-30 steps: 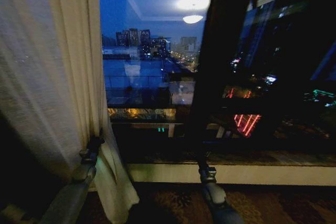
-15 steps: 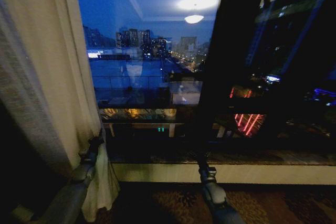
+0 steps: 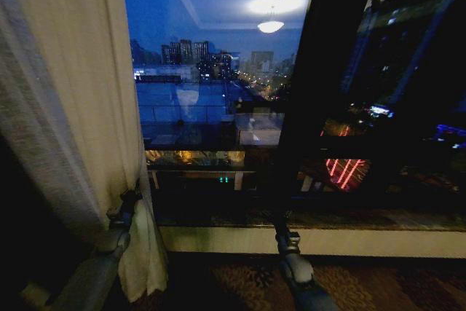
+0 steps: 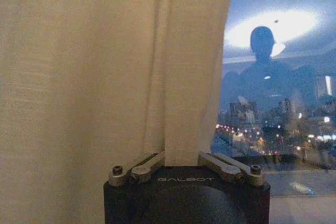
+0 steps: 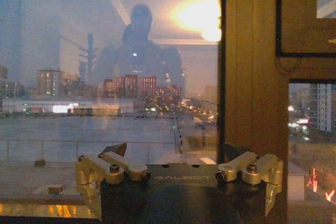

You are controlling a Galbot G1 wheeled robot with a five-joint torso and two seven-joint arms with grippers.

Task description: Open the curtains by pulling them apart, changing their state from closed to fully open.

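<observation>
- Carpet (image 3: 240, 282) with a dark pattern lies nearest the robot, dim and hard to read, cut off by the lower edge of the head view.
- Left gripper (image 3: 131, 198) sits low on the left, its jaws clamped on a fold of the sheer curtain (image 3: 65, 92); in the left wrist view that gripper (image 4: 181, 158) has the cloth (image 4: 105, 66) pinched between its two metal fingers (image 4: 144, 165), and the fingertips are buried in the fabric.
- The curtain panel hangs at the left edge of the window, bunched in vertical pleats, its hem reaching the floor just beside the left arm. Its top and left side run out of frame, and it covers the glass behind it.
- Right gripper (image 3: 280, 222) stands near the middle, just before the pale window sill (image 3: 328, 242); the right wrist view shows it (image 5: 176, 153) spread wide with nothing between the fingers.
- A dark vertical window frame (image 3: 306, 92) rises right behind the right gripper and blocks part of the view outside.
- The window glass (image 3: 211, 71) is bare between curtain and frame, mirroring a ceiling lamp (image 3: 270, 25) and showing city buildings with lights at dusk, too far to make out in detail.
</observation>
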